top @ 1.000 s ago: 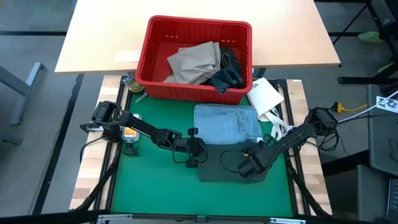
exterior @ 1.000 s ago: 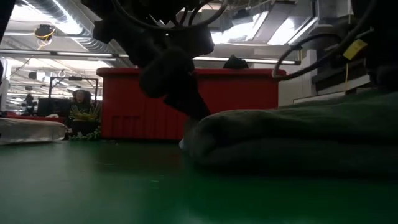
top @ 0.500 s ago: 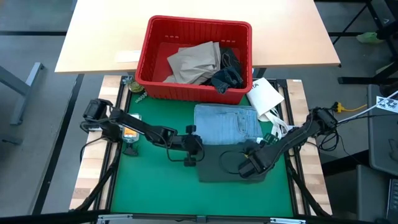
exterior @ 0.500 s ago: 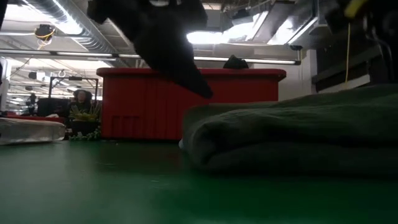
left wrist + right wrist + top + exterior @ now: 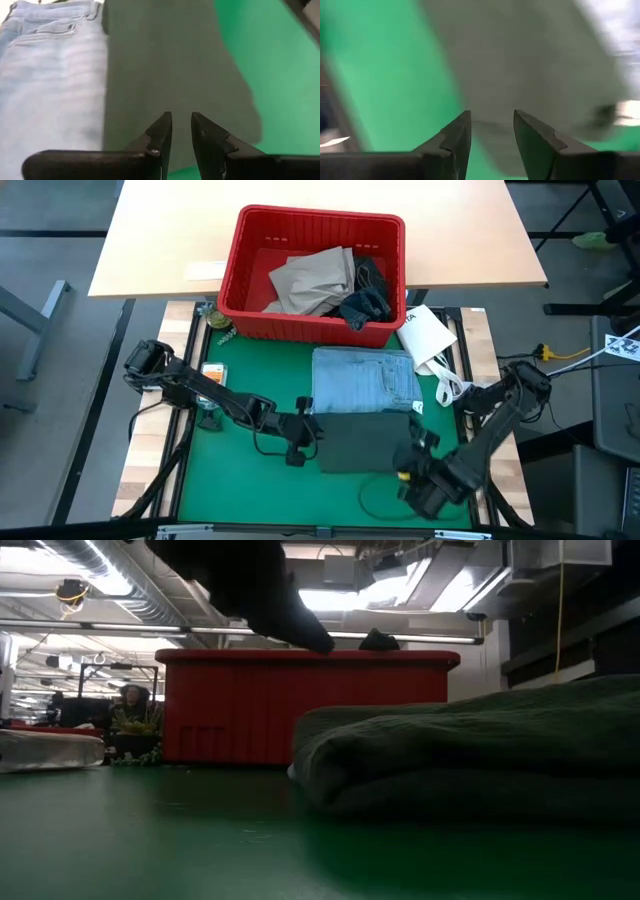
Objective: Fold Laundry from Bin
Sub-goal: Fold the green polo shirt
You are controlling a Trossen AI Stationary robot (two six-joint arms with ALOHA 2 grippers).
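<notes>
Two garments lie folded on the green mat (image 5: 240,480): light blue jeans (image 5: 365,378) just below the bin (image 5: 312,275), dark green garment (image 5: 365,442) touching their near edge. Tan trousers (image 5: 315,278) and a dark item remain in the bin, so roughly half looks done. Left gripper (image 5: 297,442) sits beside the green fold, fingers slightly apart, empty. Right gripper (image 5: 420,492) hangs near the mat's front, fingers apart, empty.

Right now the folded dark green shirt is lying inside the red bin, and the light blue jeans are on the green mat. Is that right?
Not quite. The high view shows the folded dark green garment lying on the green mat, next to the light blue jeans, not inside the red bin.
</notes>
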